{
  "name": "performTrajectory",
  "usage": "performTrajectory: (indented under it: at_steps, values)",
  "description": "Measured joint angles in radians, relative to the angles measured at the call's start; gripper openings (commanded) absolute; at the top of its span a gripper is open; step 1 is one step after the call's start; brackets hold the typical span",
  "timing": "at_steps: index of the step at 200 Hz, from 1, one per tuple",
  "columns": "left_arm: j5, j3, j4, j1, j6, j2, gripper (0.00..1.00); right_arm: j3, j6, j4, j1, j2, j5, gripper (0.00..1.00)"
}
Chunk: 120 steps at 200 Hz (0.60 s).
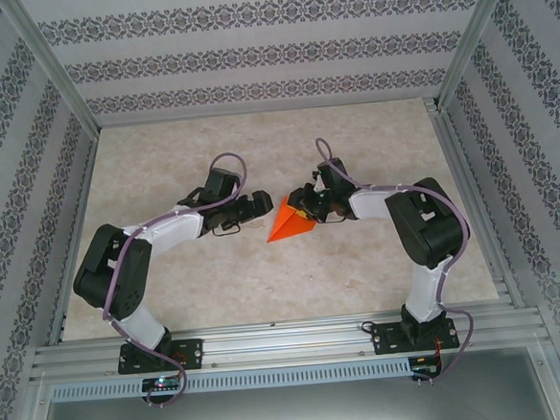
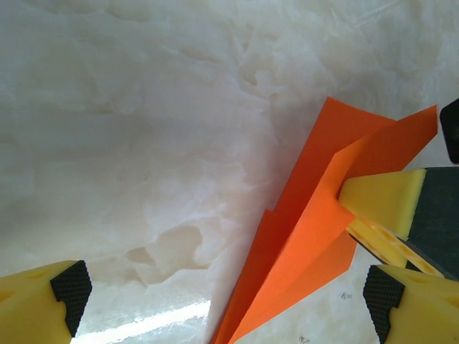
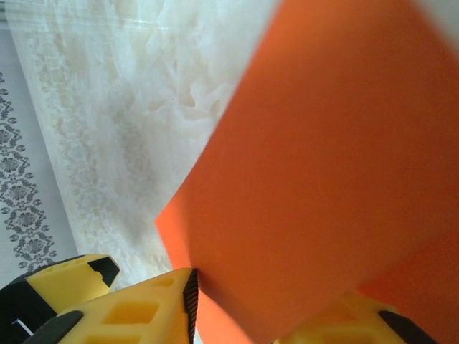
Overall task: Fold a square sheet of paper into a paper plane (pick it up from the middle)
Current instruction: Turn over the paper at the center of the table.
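Your table (image 1: 266, 288) is a pale, marble-patterned slab, mostly matt, with a bright streak of glare (image 2: 143, 322) on it just below the left gripper (image 1: 259, 208). Between that gripper and the right gripper (image 1: 307, 208), the orange paper (image 1: 289, 225) sits low over the surface, its point aimed away from the right fingers. It casts a soft grey shadow (image 2: 276, 165) on the marble ahead of the left fingers. You cannot tell whether the point touches the slab.
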Motion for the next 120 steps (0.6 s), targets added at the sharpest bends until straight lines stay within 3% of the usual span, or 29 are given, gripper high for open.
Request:
performTrajectory:
  at_steps: [52,93,120]
  values:
    - [0.091,-0.072,0.045,0.048,-0.056,-0.02,1.0,-0.018,0.047,0.096,-0.006,0.019,-0.018,0.07]
    - [0.241,-0.098,0.094,0.076,-0.112,-0.068,1.0,-0.027,0.073,0.194,-0.072,-0.049,-0.132,0.05]
    - [0.357,-0.122,0.218,0.078,-0.189,-0.08,1.0,-0.007,0.116,0.305,-0.111,-0.087,-0.252,0.05]
